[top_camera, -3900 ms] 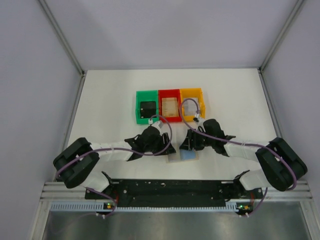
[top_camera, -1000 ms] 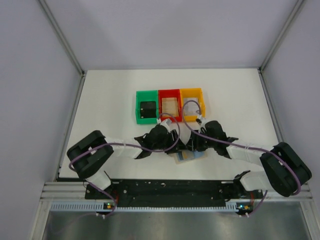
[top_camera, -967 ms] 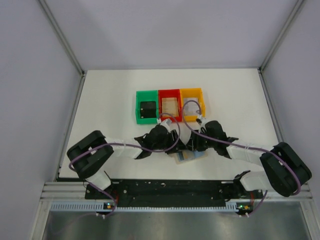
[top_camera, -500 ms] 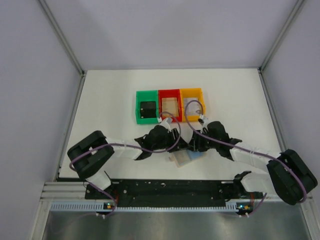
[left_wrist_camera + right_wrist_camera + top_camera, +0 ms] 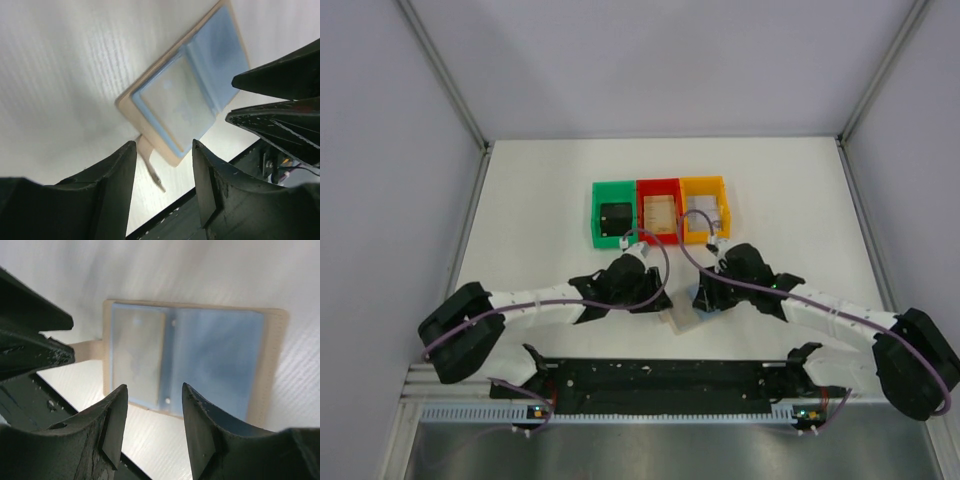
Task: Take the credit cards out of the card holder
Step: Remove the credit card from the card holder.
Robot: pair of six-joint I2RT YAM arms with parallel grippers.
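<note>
The card holder (image 5: 684,319) lies open and flat on the white table between my two grippers. It is tan at the rim with two light blue panels, in the left wrist view (image 5: 187,95) and the right wrist view (image 5: 215,360). One panel carries a paler rectangle (image 5: 138,356); I cannot tell if it is a card. A tan strap tab (image 5: 146,152) sticks out from one side. My left gripper (image 5: 658,298) (image 5: 164,145) is open and empty just left of the holder. My right gripper (image 5: 704,299) (image 5: 154,387) is open and empty just above its right side.
Three small bins stand in a row behind the grippers: green (image 5: 596,214) with a black thing inside, red (image 5: 659,185) with a tan card, orange (image 5: 704,183) with a pale card. The black rail (image 5: 660,375) runs along the table's near edge, close to the holder.
Both grippers have drawn apart a little from over the holder; the left arm has swung back to the left. The holder now lies open and uncovered between them.
</note>
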